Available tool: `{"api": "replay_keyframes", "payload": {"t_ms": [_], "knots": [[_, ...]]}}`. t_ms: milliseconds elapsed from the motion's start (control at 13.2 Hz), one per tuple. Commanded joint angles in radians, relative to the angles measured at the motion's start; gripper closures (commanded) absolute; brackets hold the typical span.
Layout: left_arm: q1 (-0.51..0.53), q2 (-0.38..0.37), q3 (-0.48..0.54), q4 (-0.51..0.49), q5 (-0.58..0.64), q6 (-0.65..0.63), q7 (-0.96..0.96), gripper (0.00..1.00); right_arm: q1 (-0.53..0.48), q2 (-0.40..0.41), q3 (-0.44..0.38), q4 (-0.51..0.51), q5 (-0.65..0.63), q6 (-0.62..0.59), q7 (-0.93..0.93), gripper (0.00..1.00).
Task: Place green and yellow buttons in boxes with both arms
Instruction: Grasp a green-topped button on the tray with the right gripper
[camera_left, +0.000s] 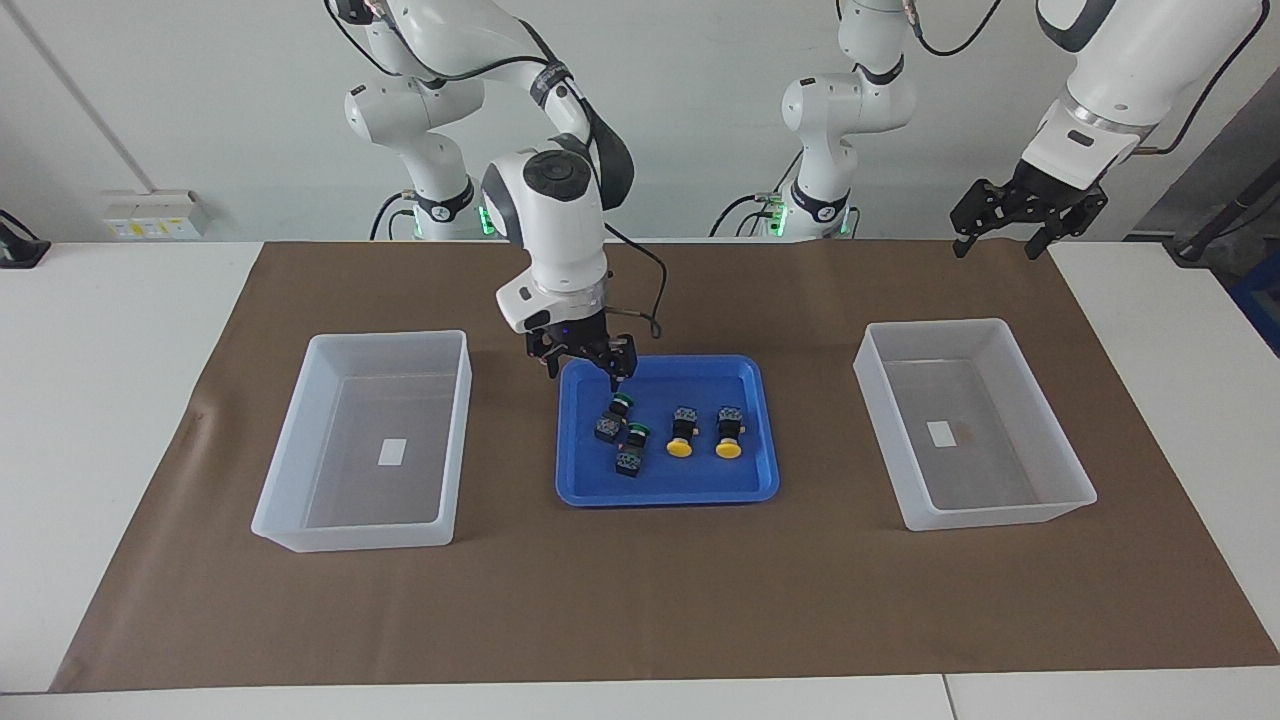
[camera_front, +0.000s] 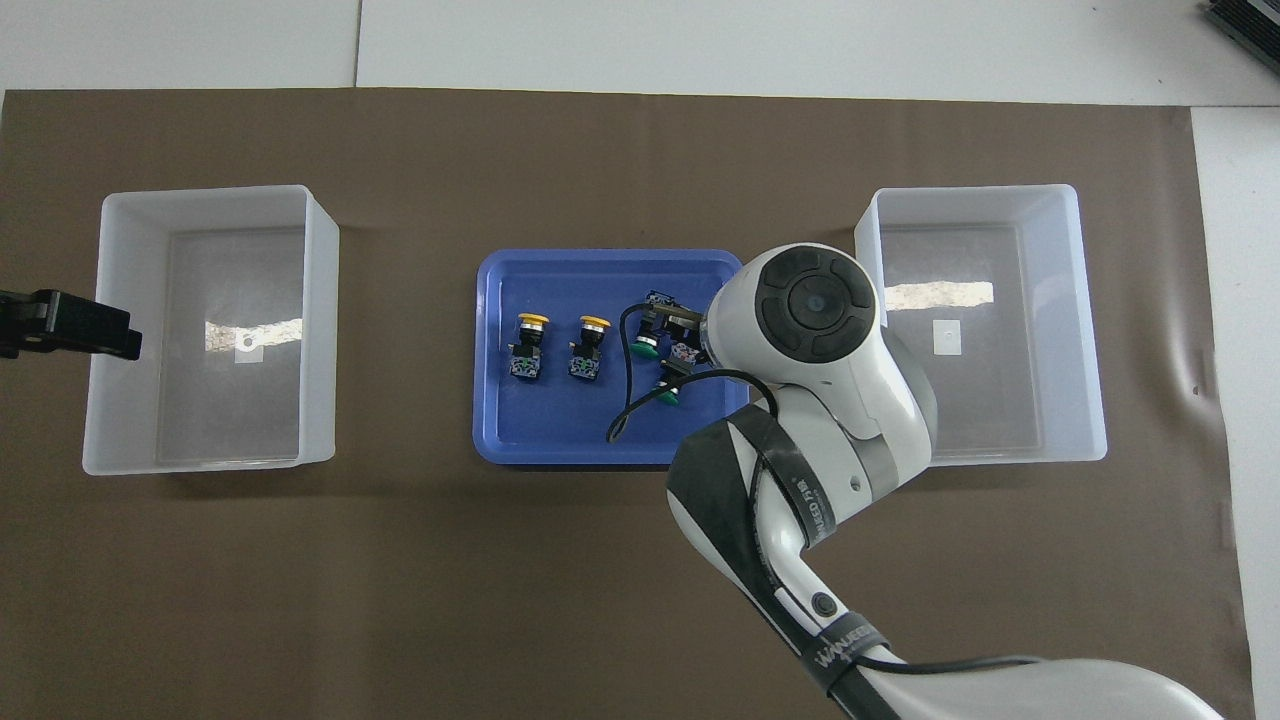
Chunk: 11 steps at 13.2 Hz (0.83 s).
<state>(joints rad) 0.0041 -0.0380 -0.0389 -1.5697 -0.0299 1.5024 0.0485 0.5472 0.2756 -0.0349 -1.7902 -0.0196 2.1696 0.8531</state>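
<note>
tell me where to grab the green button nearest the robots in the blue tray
Probably from above, fingers closing across the black blocky body of the green button: it lies on its side in the blue tray, flat faces exposed. The open right gripper hangs over it.

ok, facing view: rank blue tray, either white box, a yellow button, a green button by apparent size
1. Either box; the two look alike, unranked.
2. Blue tray.
3. Yellow buttons and green buttons: too close to rank; yellow caps look wider.
</note>
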Motion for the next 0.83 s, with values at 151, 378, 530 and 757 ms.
{"api": "replay_keyframes", "payload": {"t_ms": [151, 378, 530, 757], "knots": [[0.007, -0.013, -0.003, -0.021, -0.004, 0.019, 0.011, 0.00, 0.029, -0.001, -0.003, -0.103, -0.007, 0.145, 0.003, 0.00], [0.007, -0.013, -0.003, -0.021, -0.002, 0.019, 0.011, 0.00, 0.031, 0.025, -0.003, -0.124, -0.017, 0.170, -0.051, 0.05], [0.007, -0.013, -0.003, -0.021, -0.004, 0.019, 0.011, 0.00, 0.031, 0.049, -0.003, -0.126, -0.019, 0.211, -0.051, 0.13], [0.007, -0.013, -0.003, -0.021, -0.004, 0.019, 0.011, 0.00, 0.031, 0.065, -0.003, -0.127, -0.019, 0.236, -0.042, 0.18]]}}
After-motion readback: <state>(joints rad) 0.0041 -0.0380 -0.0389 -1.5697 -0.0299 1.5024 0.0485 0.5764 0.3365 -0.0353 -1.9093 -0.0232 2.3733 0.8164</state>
